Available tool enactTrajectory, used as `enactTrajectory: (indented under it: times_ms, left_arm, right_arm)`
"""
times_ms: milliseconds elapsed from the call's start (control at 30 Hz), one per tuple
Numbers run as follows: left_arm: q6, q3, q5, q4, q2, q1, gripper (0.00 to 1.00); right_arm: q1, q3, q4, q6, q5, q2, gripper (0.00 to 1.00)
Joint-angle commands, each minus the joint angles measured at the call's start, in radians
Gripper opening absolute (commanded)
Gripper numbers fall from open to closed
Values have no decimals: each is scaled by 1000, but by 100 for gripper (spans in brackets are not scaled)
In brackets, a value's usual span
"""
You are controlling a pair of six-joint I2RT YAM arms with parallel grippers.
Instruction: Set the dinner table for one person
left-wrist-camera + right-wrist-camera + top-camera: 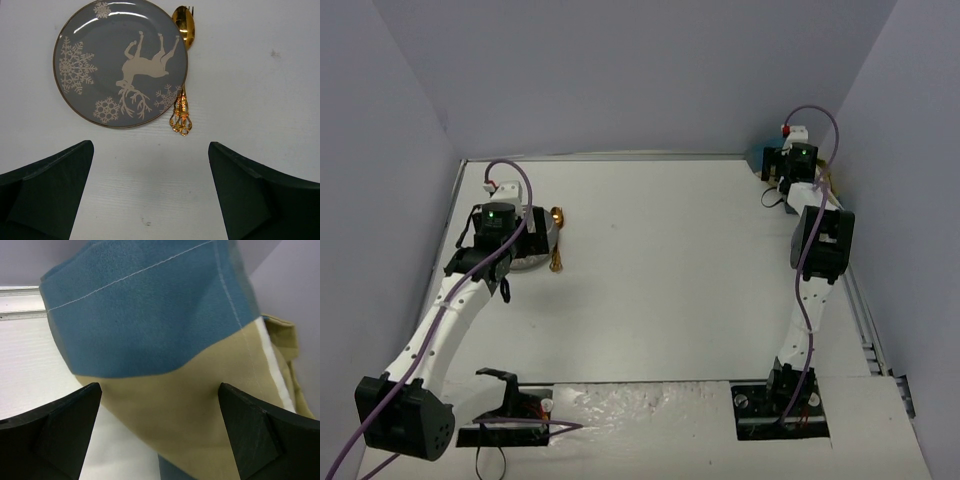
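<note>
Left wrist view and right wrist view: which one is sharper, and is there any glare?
Left wrist view: the plate is sharp, with glare streaks near its top rim and a highlight on the gold spoon. Right wrist view: the cloth looks softer toward its right edge, no glare.

Placemat (150, 315) partly beyond frame edges

Grey reindeer plate (120, 62) on the white dinner table (260, 90), gold spoon (184, 27) against its right rim.

Overhead view takes in the whole dinner table (660, 270); left wrist looks straight down, sharing the plate (120, 62)
</note>
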Motion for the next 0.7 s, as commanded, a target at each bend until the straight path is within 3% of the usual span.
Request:
enactTrajectory:
  times_ms: [0,67,133,233,400,533,667]
  left_arm:
    - [17,28,-75,45,-7,0,97]
    - [21,16,-79,61,-10,0,97]
    - [20,10,-89,69,-14,1,97]
    - [27,-2,-103,79,-19,3,97]
    - [28,0,-102,82,-9,5,97]
    - [25,7,-93,77,-7,5,97]
    - [23,9,-88,76,-30,5,97]
  right_arm:
    - [-10,134,90,-55,-67,66,96]
    - [-13,189,76,-56,-78,113,90]
    - [-14,220,66,-57,-81,139,78]
    - [-15,246,66,-59,-88,164,44]
    - [-11,284,34,-63,-125,180,2]
    - [44,252,1,-99,-149,113,0]
    - [183,81,50,-131,-94,-47,0]
